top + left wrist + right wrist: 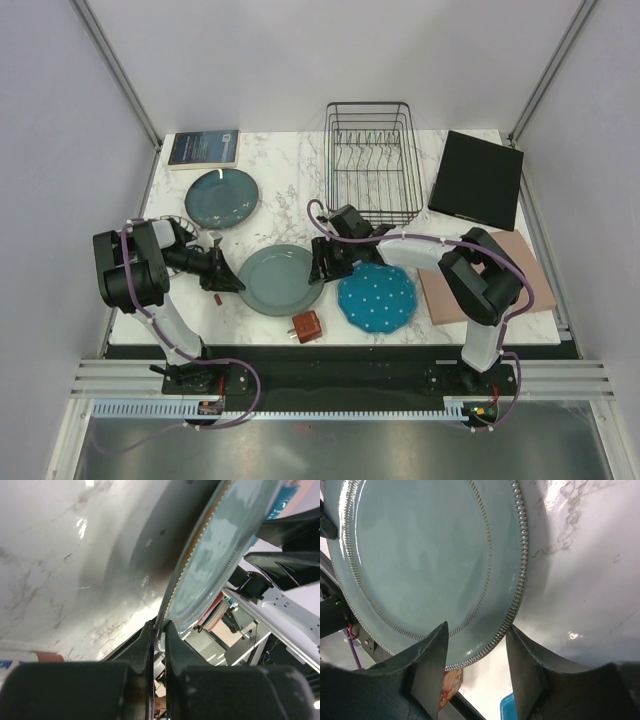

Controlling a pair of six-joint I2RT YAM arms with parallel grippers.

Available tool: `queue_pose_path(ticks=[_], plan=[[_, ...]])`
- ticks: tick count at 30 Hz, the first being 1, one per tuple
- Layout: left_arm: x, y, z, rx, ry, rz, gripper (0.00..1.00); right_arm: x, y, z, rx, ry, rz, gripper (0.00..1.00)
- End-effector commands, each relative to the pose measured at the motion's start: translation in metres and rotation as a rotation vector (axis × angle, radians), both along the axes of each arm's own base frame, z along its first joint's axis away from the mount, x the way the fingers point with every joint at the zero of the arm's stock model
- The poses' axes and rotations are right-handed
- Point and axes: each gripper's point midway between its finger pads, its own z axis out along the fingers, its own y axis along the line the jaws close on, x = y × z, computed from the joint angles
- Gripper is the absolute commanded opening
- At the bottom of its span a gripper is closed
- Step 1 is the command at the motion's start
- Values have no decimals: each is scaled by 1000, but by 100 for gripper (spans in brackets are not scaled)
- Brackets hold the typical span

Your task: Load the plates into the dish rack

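A grey-green plate [280, 280] lies at the table's front centre, and its left edge seems raised. My left gripper [228, 281] is shut on that left rim; in the left wrist view the fingertips [159, 630] pinch the beaded edge of the plate [220, 555]. My right gripper [325, 262] is at the plate's right rim, open. Its jaws [477, 640] straddle the plate's beaded edge [420, 555] with gaps on both sides. A dark teal plate [222, 196] lies at the back left. A blue dotted plate [377, 297] lies under the right arm. The black wire dish rack [372, 160] stands at the back centre, holding no plates.
A flat black panel [478, 180] and a pink board [480, 275] lie on the right. A book [204, 148] sits in the back left corner. A small red object [306, 325] lies near the front edge, below the grey-green plate.
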Motion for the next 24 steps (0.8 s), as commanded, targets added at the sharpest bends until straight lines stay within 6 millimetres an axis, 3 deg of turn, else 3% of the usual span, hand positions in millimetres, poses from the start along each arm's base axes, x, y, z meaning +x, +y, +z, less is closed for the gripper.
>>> queue_pose_path(ticks=[1, 2, 7, 11, 12, 14, 19, 24], plan=[[11, -23, 20, -210, -43, 21, 15, 11, 57, 103, 324, -151, 108, 54], [11, -25, 20, -230, -35, 26, 21, 10, 55, 100, 319, -142, 101, 53], [21, -36, 40, -432, -62, 67, 25, 17, 57, 112, 350, -170, 90, 52], [33, -41, 60, -585, -96, 130, 3, 18, 56, 112, 347, -174, 84, 57], [41, -41, 67, -625, -209, 134, 2, 19, 55, 112, 346, -175, 80, 58], [46, -41, 89, -671, -210, 175, 2, 21, 55, 113, 348, -176, 76, 62], [30, -41, 76, -666, -188, 170, 2, 24, 56, 113, 350, -172, 72, 65], [29, -41, 81, -662, -227, 164, 2, 27, 50, 117, 355, -174, 57, 68]])
